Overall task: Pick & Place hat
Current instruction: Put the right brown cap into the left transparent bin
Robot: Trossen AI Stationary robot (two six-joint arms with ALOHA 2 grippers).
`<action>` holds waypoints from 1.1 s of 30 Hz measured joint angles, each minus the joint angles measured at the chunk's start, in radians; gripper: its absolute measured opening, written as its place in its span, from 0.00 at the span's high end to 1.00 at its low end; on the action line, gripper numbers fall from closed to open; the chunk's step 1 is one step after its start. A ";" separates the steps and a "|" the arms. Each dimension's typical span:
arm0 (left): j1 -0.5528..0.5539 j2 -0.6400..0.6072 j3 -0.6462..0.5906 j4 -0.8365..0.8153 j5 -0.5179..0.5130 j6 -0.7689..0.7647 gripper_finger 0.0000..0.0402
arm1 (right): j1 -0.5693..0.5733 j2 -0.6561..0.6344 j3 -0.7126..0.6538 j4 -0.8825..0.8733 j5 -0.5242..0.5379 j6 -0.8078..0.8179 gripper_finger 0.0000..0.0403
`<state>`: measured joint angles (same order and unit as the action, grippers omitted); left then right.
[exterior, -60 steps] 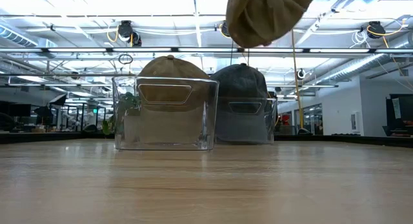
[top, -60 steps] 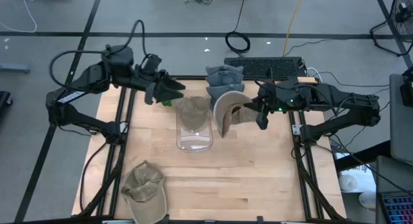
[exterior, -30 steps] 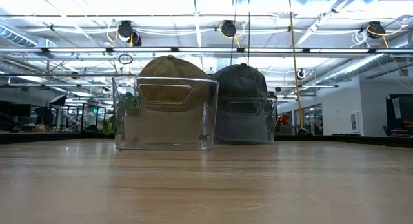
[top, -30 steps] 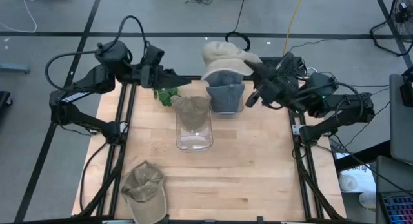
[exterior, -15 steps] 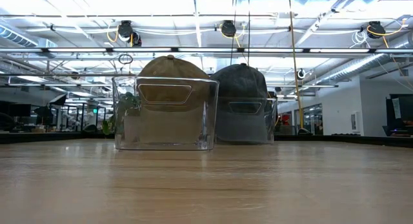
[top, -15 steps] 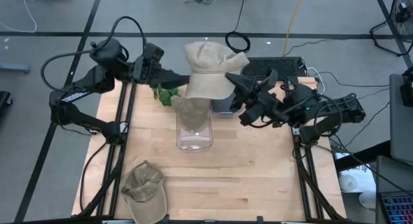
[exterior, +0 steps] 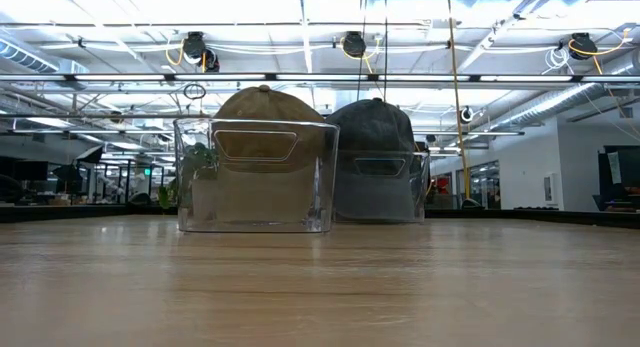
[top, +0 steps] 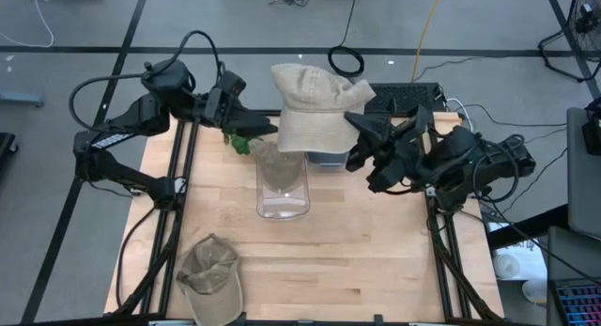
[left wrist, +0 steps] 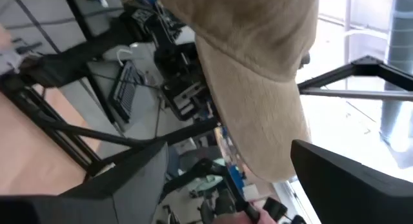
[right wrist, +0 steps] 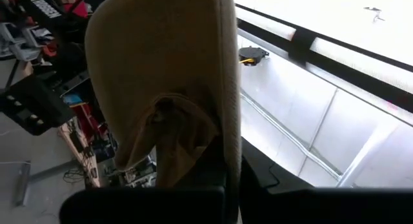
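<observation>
The right gripper (top: 362,129) is clamped on the edge of a pale beige fabric baseball cap (top: 313,108) and holds it raised in the air, clear of the table. In the right wrist view the cap (right wrist: 169,88) hangs directly ahead of the fingers, the side edge of its brim pinched between them. From above, the cap sits over the far-centre part of the light wooden table (top: 357,251), overlapping the far end of a clear plastic rectangular bin (top: 283,190) and the near edge of a second clear bin (top: 329,159) behind it.

The left gripper (top: 268,129) stands with its jaws spread wide and grasps nothing. It is positioned at the far-left side of the table, its fingertips just beside the raised cap's left edge. In the left wrist view the cap's brim (left wrist: 258,114) fills the space ahead of the two dark fingers (left wrist: 352,179); whether they touch it cannot be told.

Inside the nearer clear bin rests an olive-tan cap (exterior: 265,112), crown upward. The second bin (exterior: 385,192), behind and to the right, contains a grey-blue cap (exterior: 375,122). Both bins stand upright on the table. A small green object (top: 241,141) lies at the far-left of the table beneath the left gripper. A plain khaki-tan cap (top: 209,272) lies at the near-left corner, well apart from both arms.
</observation>
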<state>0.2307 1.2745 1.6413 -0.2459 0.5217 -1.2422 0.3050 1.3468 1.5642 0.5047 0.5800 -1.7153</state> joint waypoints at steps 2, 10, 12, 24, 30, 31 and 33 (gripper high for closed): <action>-0.006 0.002 0.000 0.019 0.010 -0.009 0.17 | -0.007 0.009 0.000 0.003 0.000 -0.001 1.00; -0.035 0.027 -0.001 0.070 0.060 -0.021 0.17 | -0.023 0.045 0.000 -0.002 -0.002 -0.002 1.00; -0.043 0.034 0.001 0.106 0.066 -0.025 0.17 | -0.024 0.044 0.000 0.001 -0.002 0.000 1.00; -0.034 0.036 -0.001 0.149 0.092 -0.051 0.62 | -0.016 0.043 0.000 -0.015 -0.003 0.004 1.00; -0.034 0.031 0.003 0.172 0.165 0.040 0.95 | -0.014 0.042 0.000 -0.028 -0.009 0.006 1.00; -0.034 0.031 0.003 0.171 0.167 0.057 0.96 | -0.014 0.044 0.000 -0.028 -0.009 0.014 0.99; -0.034 0.031 0.003 0.165 0.169 0.079 0.95 | -0.015 0.044 -0.001 -0.031 -0.004 0.035 0.97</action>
<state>0.1967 1.3055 1.6440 -0.0805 0.6908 -1.1630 0.2901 1.3911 1.5631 0.4740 0.5764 -1.6806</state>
